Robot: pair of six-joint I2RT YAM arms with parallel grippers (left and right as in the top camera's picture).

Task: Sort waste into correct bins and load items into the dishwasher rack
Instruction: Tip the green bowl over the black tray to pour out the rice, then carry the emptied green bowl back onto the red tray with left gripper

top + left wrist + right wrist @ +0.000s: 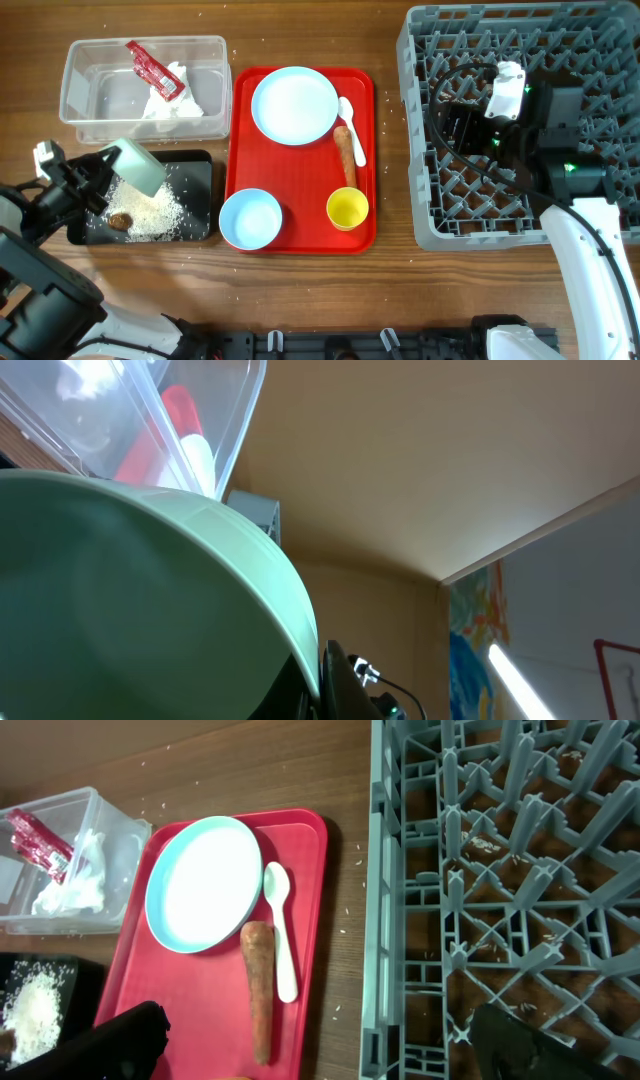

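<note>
Left hand (pixel 108 172) pinched shut on the rim of the pale green bowl (pixel 138 165). The bowl is tipped on its side over the black tray (pixel 198 165), where white rice grains (pixel 150 212) and a small brown food lump (pixel 120 220) lie. Right hand (pixel 320 1020) spread wide above the dishwasher rack (pixel 430 40), near its left edge.

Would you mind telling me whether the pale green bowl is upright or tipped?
Tipped: the left gripper holds the pale green bowl tilted over the black tray, rice lying below.
</note>
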